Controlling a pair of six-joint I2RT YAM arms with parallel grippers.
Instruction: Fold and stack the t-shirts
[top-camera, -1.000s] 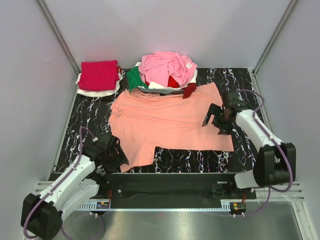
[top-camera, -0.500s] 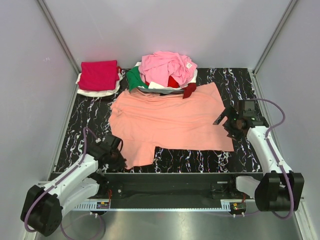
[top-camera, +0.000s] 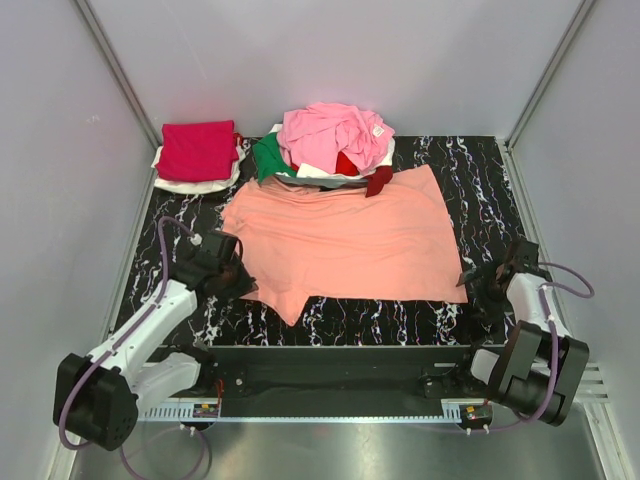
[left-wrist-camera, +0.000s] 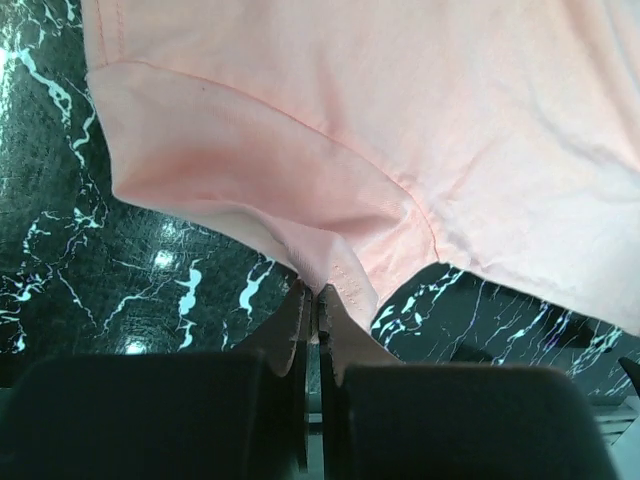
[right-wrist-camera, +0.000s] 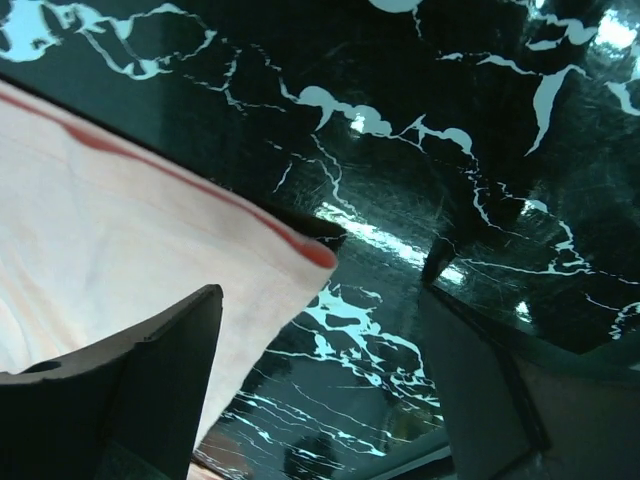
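Observation:
A salmon-orange t-shirt (top-camera: 345, 240) lies spread over the black marble mat (top-camera: 470, 170). My left gripper (top-camera: 238, 280) is at the shirt's near left side, shut on a bunched fold of the sleeve hem (left-wrist-camera: 340, 262). In the left wrist view the gripper (left-wrist-camera: 313, 290) pinches that fold and the cloth hangs a little off the mat. My right gripper (top-camera: 478, 283) stands open at the shirt's near right corner. In the right wrist view that corner (right-wrist-camera: 300, 250) lies on the mat between the spread fingers of the gripper (right-wrist-camera: 322, 290), nearer the left one.
A loose pile of t-shirts sits at the back centre, with pink (top-camera: 335, 135) on top of green (top-camera: 268, 157), red (top-camera: 348, 163) and white. A folded crimson shirt (top-camera: 198, 150) rests on a white one at the back left. Grey walls enclose the mat.
My left gripper closed on the sleeve hem and drew it away from the near edge. My right arm swung down from the shirt's right side to its near right corner, still open.

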